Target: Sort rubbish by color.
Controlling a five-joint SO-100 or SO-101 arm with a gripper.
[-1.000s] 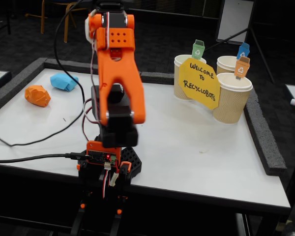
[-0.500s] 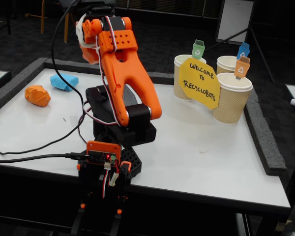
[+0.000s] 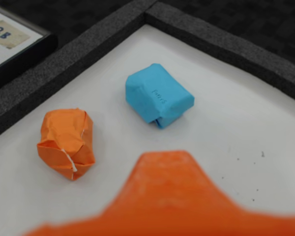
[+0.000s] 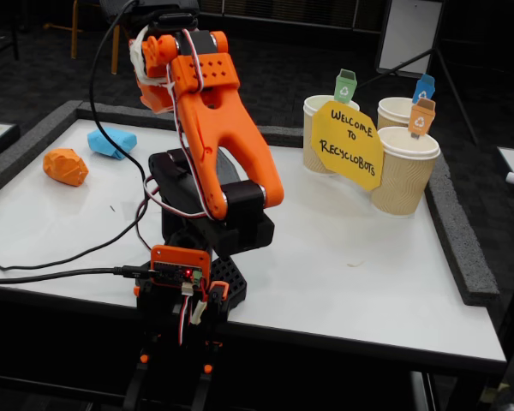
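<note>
While the arm is leaning toward the far left corner of the table (image 4: 351,257) in the fixed view, the orange lump (image 3: 67,142) and the blue lump (image 3: 157,95) are lying near each other, apart, both untouched. No green lump is showing anywhere. Only one orange finger (image 3: 167,196) of the gripper is filling the wrist view's bottom edge, so I cannot tell whether the jaws are apart. Both lumps are looking light and crushable, probably best pinched gently across their narrower sides.

Creased matt paper orange lump (image 3: 66,142), blue lump (image 3: 158,95), smooth white table (image 3: 246,132), rough foam border (image 3: 226,44)
</note>
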